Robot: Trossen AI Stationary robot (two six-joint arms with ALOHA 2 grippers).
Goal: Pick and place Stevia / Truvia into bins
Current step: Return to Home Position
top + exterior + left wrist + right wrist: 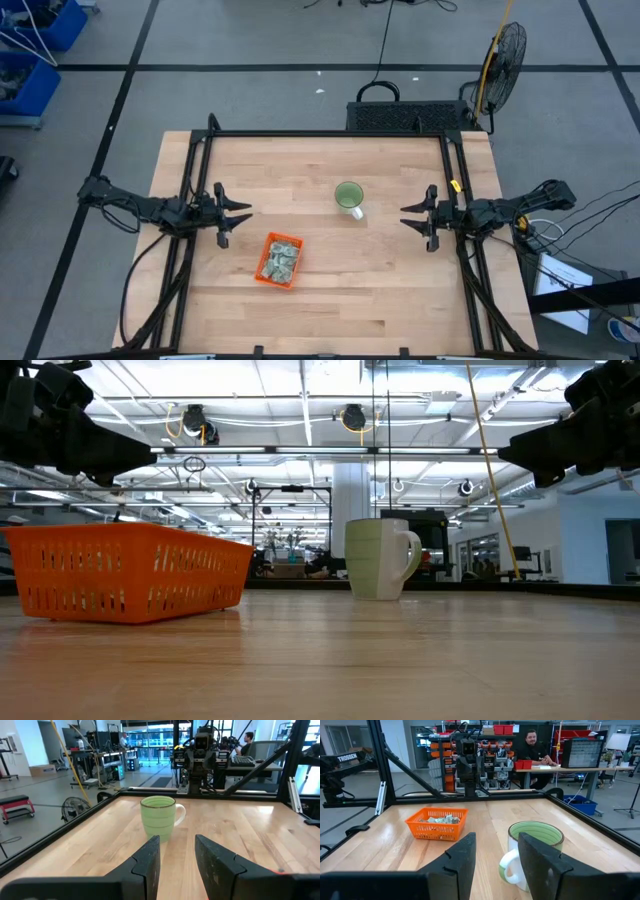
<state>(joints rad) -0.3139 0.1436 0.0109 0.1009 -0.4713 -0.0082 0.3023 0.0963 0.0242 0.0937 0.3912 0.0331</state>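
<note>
Basically just homing now: left gripper [247, 212] and right gripper [404, 216] hang above the table [400, 300], one on either side of the green mug [349, 195]. Jaws are apart and empty on both, so I'd fold back slowly, hold height, and avoid swinging toward the mug. Orange basket [263, 277], nearer the front edge than the mug and on its left-gripper side, holds the heap of Stevia sachets [283, 259]; the mug beyond looks empty.

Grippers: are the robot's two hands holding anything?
Nothing. The left gripper and the right gripper are both open and empty. The sachets lie in the basket.
</note>
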